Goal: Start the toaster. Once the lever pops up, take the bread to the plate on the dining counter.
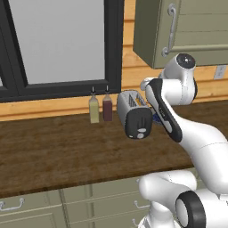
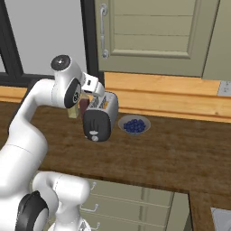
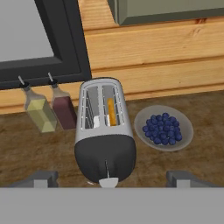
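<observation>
The silver-grey toaster (image 3: 104, 127) stands on the dark wood worktop by the window wall, its black end panel (image 3: 105, 157) facing me. The bread (image 3: 112, 111) stands in its right slot, only its tan top edge showing. The lever (image 3: 108, 182) is a pale tab at the low end of the panel's vertical slot. My gripper (image 3: 112, 178) is open above the panel end, its fingertips (image 3: 41, 178) wide apart on either side of the toaster with nothing between them. The toaster (image 2: 100, 118) shows under my hand, and again as the toaster (image 1: 134, 114). The plate and the dining counter are out of view.
A grey bowl of blueberries (image 3: 163, 128) sits right of the toaster. Two condiment bottles, yellow (image 3: 39, 111) and dark red (image 3: 64, 109), stand to its left against the wall. A wall cabinet (image 2: 149, 36) hangs above. Handled drawers (image 1: 53, 205) run below the worktop.
</observation>
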Controlling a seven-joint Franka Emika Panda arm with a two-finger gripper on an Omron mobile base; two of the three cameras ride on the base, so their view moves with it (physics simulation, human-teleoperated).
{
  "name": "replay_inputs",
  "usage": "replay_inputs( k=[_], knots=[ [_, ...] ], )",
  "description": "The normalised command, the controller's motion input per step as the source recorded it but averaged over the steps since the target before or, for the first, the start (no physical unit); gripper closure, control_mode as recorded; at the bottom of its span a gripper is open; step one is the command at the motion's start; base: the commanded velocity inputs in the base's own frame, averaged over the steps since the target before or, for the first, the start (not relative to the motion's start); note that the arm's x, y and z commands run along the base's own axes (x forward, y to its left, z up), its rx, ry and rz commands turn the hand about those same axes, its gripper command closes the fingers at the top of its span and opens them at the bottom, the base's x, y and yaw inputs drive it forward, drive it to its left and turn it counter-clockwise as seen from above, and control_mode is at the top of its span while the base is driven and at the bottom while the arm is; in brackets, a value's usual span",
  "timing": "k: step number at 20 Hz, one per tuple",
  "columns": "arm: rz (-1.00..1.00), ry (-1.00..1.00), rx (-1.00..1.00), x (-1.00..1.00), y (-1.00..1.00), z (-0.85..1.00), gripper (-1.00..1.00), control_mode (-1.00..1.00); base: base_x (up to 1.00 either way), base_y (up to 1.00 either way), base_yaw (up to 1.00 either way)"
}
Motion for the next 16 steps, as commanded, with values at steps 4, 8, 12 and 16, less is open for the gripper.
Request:
replay_inputs(
  k=[4, 8, 12, 16],
  knots=[
    [0.0, 0.0, 0.0, 0.0, 0.0, 0.0, -1.0, -1.0, 0.0, 0.0, 0.0],
    [0.0, 0.0, 0.0, 0.0, 0.0, 0.0, -1.0, -1.0, 0.0, 0.0, 0.0],
    [0.0, 0.0, 0.0, 0.0, 0.0, 0.0, -1.0, -1.0, 0.0, 0.0, 0.0],
    [0.0, 0.0, 0.0, 0.0, 0.0, 0.0, -1.0, -1.0, 0.0, 0.0, 0.0]
  ],
)
